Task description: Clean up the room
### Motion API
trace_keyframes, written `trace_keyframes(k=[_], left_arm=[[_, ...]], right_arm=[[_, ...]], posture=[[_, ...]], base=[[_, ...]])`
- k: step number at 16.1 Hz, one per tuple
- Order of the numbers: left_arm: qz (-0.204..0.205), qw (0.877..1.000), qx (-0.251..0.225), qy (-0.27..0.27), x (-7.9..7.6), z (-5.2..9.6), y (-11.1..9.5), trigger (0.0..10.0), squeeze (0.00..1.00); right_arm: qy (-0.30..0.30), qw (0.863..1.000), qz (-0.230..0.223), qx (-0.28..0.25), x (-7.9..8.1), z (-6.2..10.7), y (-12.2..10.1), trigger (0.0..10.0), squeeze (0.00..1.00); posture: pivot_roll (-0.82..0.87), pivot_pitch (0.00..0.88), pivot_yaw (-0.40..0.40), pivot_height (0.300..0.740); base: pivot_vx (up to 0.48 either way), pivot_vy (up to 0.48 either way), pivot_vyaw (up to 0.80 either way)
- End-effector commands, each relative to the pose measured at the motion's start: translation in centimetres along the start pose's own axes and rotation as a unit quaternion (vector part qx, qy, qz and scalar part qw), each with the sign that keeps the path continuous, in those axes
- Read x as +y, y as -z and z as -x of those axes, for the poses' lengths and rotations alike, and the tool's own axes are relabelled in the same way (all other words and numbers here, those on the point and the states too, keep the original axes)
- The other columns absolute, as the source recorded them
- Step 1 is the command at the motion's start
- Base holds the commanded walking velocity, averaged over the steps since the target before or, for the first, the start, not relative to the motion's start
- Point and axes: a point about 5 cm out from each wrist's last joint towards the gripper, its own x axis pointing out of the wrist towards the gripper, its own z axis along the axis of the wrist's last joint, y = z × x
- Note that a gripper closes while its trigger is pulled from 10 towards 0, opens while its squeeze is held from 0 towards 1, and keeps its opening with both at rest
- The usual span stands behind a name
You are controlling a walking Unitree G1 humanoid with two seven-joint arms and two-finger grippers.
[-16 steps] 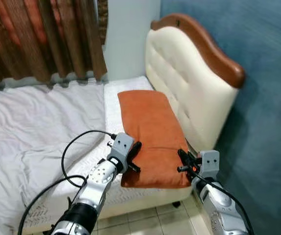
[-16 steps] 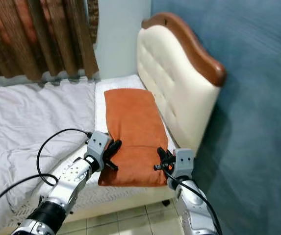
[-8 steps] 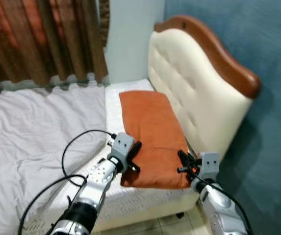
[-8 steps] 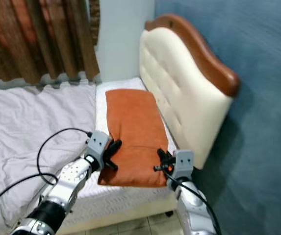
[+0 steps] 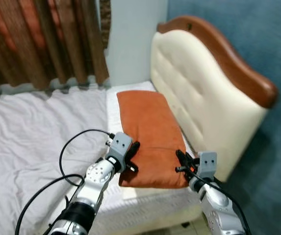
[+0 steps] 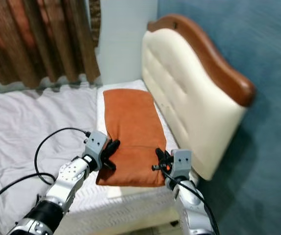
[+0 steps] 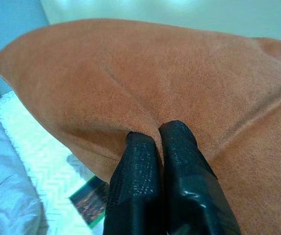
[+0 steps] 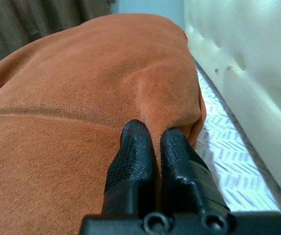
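Head views show an orange pillow point(image 5: 150, 132) held above the bed point(image 5: 42, 132) beside the headboard point(image 5: 204, 93). Left tool point(image 5: 132, 156) pinches its near left edge; right tool point(image 5: 182, 164) pinches its near right corner.

Left wrist view: fingers point(image 7: 140, 161) squeeze a fold.

Right wrist view: fingers point(image 8: 135, 147) squeeze too.

Best to lower both sides together, evenly.
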Motion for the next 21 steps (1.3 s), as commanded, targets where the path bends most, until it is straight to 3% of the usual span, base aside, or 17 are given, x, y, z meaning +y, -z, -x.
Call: trace_keyframes(k=[1, 6, 7, 12, 13, 18, 21], left_arm=[[-0.021, 1.0, -0.017, -0.014, 1.6, 0.6, -0.9, 10.0, 0.0], [-0.05, 0.999, -0.007, -0.012, 1.5, 0.5, -0.7, 10.0, 0.0], [-0.044, 0.999, -0.011, -0.005, 1.5, 0.4, -0.8, 10.0, 1.0], [-0.056, 0.996, 0.015, -0.072, 3.1, 1.0, -0.1, 10.0, 1.0], [-0.071, 0.993, 0.028, -0.087, 3.6, 1.6, 0.4, 10.0, 0.0], [-0.055, 0.988, 0.007, -0.141, 4.7, 3.9, 0.7, 10.0, 0.0], [-0.059, 0.986, -0.021, -0.158, 4.2, 4.6, -0.1, 10.0, 0.0]], right_arm=[[0.003, 1.0, 0.0, -0.029, 0.4, -0.3, -1.0, 0.0, 0.0], [0.011, 1.0, -0.009, -0.02, 0.7, 0.1, 0.1, 0.0, 0.0], [0.014, 1.0, -0.009, -0.019, 0.7, 0.1, 0.1, 0.0, 0.0], [0.039, 0.999, 0.008, 0.002, -0.4, -1.4, 0.2, 0.0, 0.0], [0.045, 0.999, 0.013, 0.011, -0.5, -2.2, 0.1, 0.0, 0.0], [0.035, 0.997, 0.059, 0.019, 0.7, -4.2, -0.4, 0.0, 0.0], [0.06, 0.992, 0.113, -0.02, 0.3, -4.7, -1.8, 0.0, 0.0]], posture=[[-0.04, 0.0, -0.001, 0.74], [-0.03, 0.0, 0.022, 0.74], [-0.03, 0.0, 0.02, 0.74], [0.02, 0.0, -0.005, 0.74], [0.05, 0.0, -0.023, 0.74], [0.15, 0.004, -0.074, 0.74], [0.17, 0.017, -0.09, 0.74]], base=[[0.424, 0.0, 0.0], [0.254, 0.0, 0.0], [0.0, 0.0, 0.0], [0.0, 0.0, 0.0], [0.0, 0.0, 0.0], [0.0, 0.0, 0.0], [0.0, 0.0, 0.0]])
